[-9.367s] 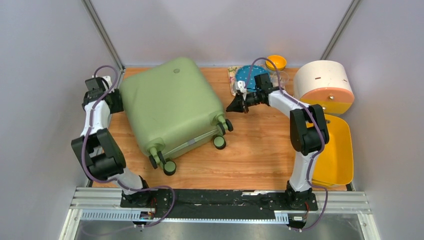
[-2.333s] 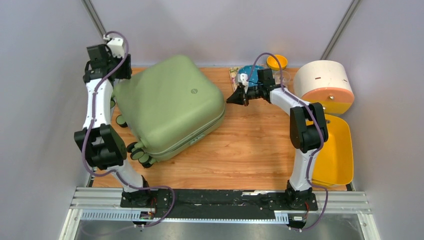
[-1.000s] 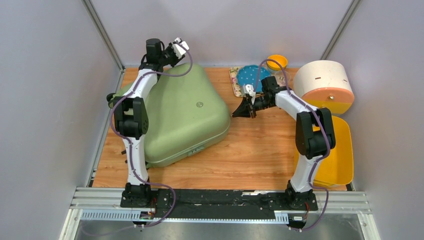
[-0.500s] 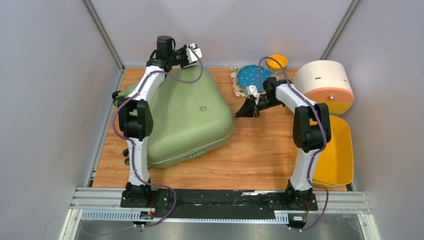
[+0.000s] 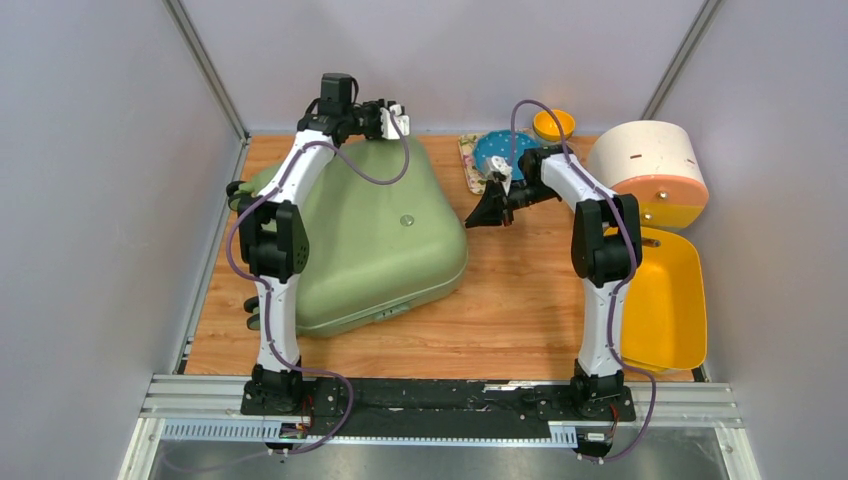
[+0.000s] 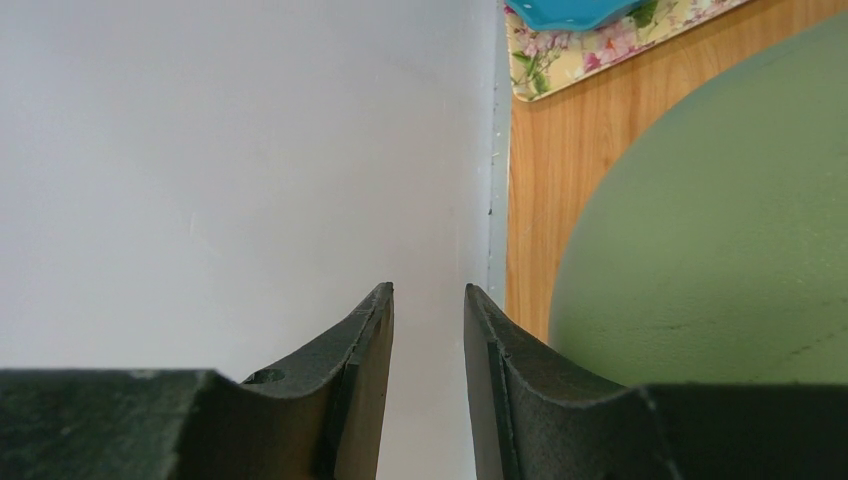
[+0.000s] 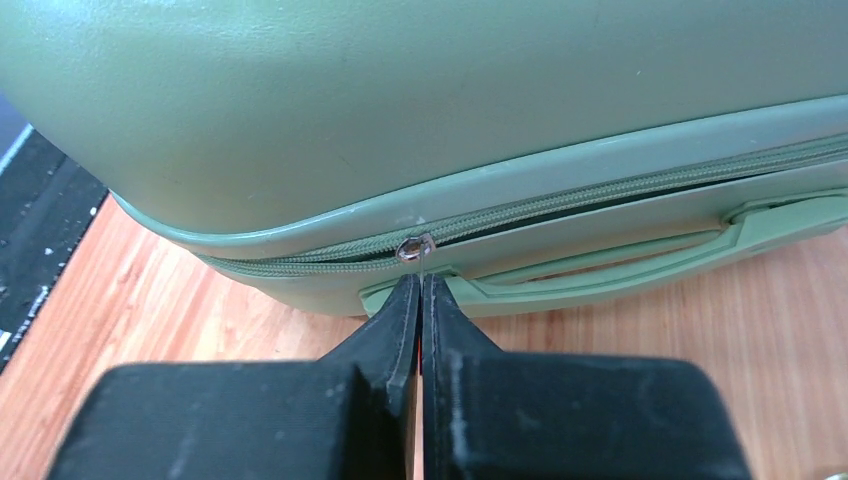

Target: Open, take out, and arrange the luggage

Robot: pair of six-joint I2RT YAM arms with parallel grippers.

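Right now my right claw (image 7: 420, 282) is pressed together, pinching the zipper pull (image 7: 413, 246) of the sage-green suitcase (image 5: 370, 240). The suitcase lies on the left half of the tabletop (image 5: 520, 290), with its side handle (image 7: 600, 265) just under the zip. My left arm reaches over its lid. My left claw (image 6: 428, 292) is slightly spread on nothing, facing the back wall (image 6: 200, 150). Behind my right arm sit a blue dotted plate (image 5: 490, 148) on a floral mat (image 5: 467, 170), a yellow bowl (image 5: 552, 123), a cream-and-orange drawer box (image 5: 650, 165) and a yellow tray (image 5: 665, 300).
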